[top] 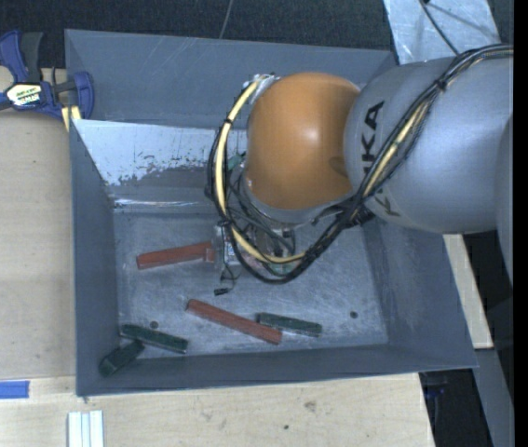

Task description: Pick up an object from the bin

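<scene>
Lying nearest the gripper: a flat red-brown stick [172,257], on the bin floor at about 9 o'clock from the gripper, almost level in the view, with its right end a little higher.
Near end of this stick: just beside the gripper; whether it touches or stays apart, I cannot decide.
Gripper [225,266]: low over the middle of the floor, under the orange cover [301,142] and a bundle of cables [277,261]; it is not possible to say whether it is spread apart or closed together.
Second red-brown stick [234,321]: at 6 o'clock from the gripper, apart from it, tilted with the left end higher.
Dark green stick [289,324]: at 5 o'clock, its left end just beside the right end of the second red-brown stick.
Long dark green piece [155,338]: at 7 o'clock, near the front left corner.
Short dark piece [120,357]: close by it, at the foot of the front wall.
Bin [91,250]: grey metal with sloping walls.
Arm [431,147]: grey, entering from 3 o'clock.
</scene>
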`<action>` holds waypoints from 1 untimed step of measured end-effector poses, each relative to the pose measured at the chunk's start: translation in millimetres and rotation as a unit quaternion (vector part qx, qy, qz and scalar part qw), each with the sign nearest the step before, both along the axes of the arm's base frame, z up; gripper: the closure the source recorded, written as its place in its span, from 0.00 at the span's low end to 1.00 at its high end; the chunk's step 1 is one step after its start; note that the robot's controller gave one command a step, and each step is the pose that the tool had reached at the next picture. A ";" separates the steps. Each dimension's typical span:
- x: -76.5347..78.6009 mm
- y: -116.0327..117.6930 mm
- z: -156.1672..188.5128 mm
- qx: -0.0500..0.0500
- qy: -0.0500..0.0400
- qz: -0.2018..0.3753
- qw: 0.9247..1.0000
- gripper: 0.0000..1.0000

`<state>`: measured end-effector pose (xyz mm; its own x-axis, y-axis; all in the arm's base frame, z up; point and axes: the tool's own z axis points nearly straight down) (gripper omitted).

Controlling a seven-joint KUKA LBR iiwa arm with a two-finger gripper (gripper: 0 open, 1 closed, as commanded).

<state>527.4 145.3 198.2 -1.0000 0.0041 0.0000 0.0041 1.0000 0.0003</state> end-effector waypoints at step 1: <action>0.1 -7.1 14.9 0.001 -0.005 -0.003 1.000 1.00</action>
